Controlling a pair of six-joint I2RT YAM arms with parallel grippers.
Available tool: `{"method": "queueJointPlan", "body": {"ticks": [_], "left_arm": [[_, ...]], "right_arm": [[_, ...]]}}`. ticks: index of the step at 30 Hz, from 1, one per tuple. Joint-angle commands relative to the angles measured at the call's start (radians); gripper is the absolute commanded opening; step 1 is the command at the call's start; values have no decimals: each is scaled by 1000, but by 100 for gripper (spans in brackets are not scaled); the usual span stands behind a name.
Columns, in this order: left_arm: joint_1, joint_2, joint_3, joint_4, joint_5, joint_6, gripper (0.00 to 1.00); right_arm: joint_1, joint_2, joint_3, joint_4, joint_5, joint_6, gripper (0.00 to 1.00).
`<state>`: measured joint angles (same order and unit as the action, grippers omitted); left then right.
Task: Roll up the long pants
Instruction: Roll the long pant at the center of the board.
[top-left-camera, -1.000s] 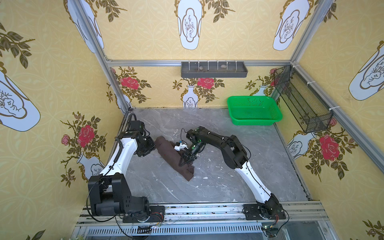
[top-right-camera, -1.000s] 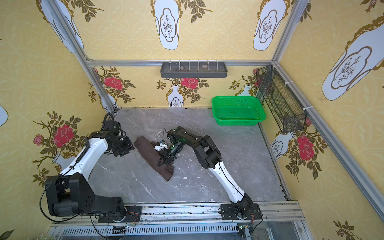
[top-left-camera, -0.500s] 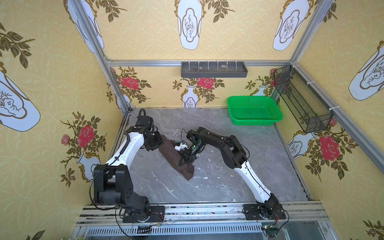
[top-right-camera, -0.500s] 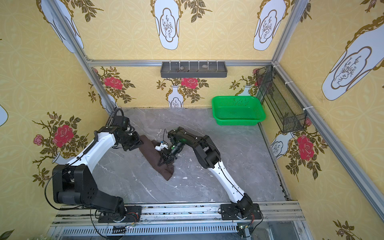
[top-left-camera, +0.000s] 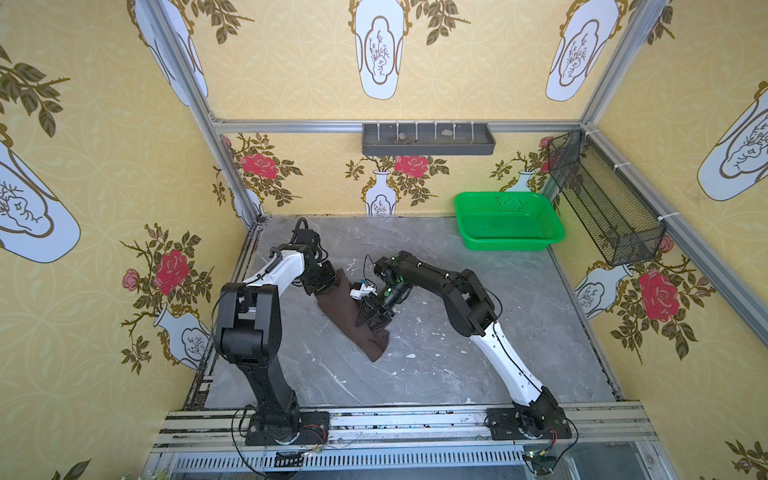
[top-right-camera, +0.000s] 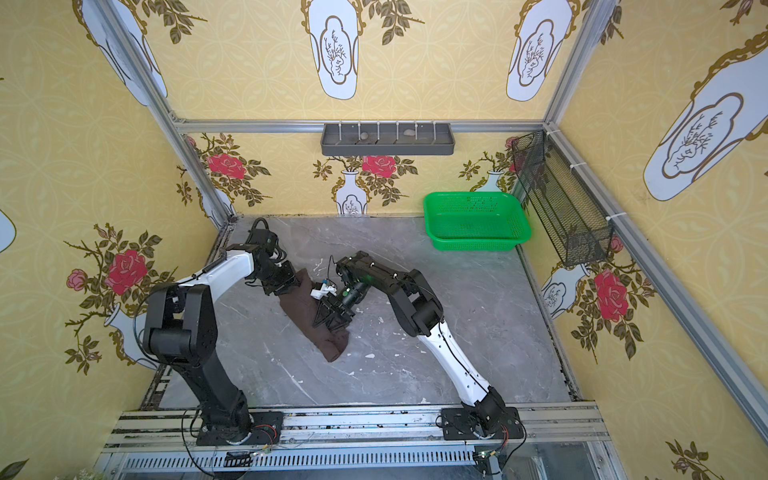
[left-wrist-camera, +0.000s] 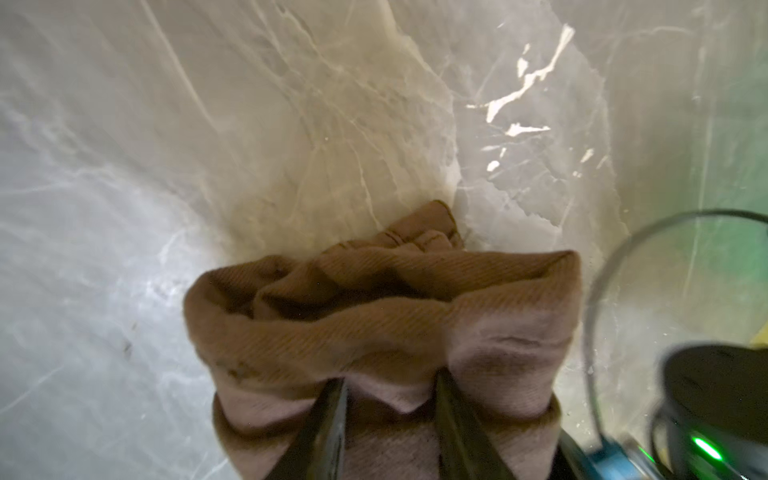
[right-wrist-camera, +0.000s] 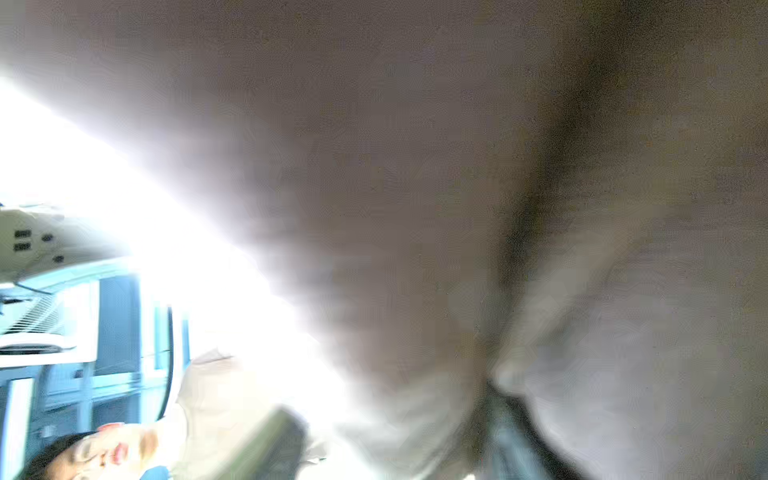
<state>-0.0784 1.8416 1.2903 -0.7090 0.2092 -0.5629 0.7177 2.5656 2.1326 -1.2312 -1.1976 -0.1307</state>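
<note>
As the long pants (top-left-camera: 337, 309) lie in a slanted brown strip on the grey table (top-left-camera: 436, 365), near end rumpled, my right gripper (top-left-camera: 374, 318) bears down on their middle; whether its jaws are clamped or loose, I cannot tell. Just beyond, my left gripper (left-wrist-camera: 388, 378) is part open at the bunched far end. A green basket (top-left-camera: 509, 245) sits in the far right corner.
</note>
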Motion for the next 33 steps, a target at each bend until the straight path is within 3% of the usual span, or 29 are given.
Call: {"method": "queueJointPlan", "body": {"ticks": [1, 8, 11, 14, 15, 19, 22, 28, 33], "left_arm": [[0, 35, -7, 29, 1, 33, 36], [0, 63, -52, 49, 2, 60, 35], [-1, 78, -67, 57, 5, 64, 35], [1, 92, -70, 63, 6, 67, 35], [0, 97, -68, 63, 6, 69, 35], [0, 113, -65, 60, 5, 76, 34], [0, 122, -64, 57, 8, 80, 34], [0, 129, -79, 57, 13, 87, 34], [0, 121, -96, 57, 17, 85, 34]], "right_arm": [[-31, -32, 12, -2, 197, 25, 98], [-84, -167, 43, 6, 380, 70, 98], [-56, -224, 91, -20, 566, 77, 99], [57, -253, 170, -91, 894, 30, 99], [118, -265, 174, -102, 1057, 24, 99], [364, -289, 95, -95, 1526, 33, 98], [493, -291, 62, -47, 1748, 55, 98], [592, -241, 165, 14, 1869, 11, 98], [600, -264, 101, 166, 1867, -88, 98]]}}
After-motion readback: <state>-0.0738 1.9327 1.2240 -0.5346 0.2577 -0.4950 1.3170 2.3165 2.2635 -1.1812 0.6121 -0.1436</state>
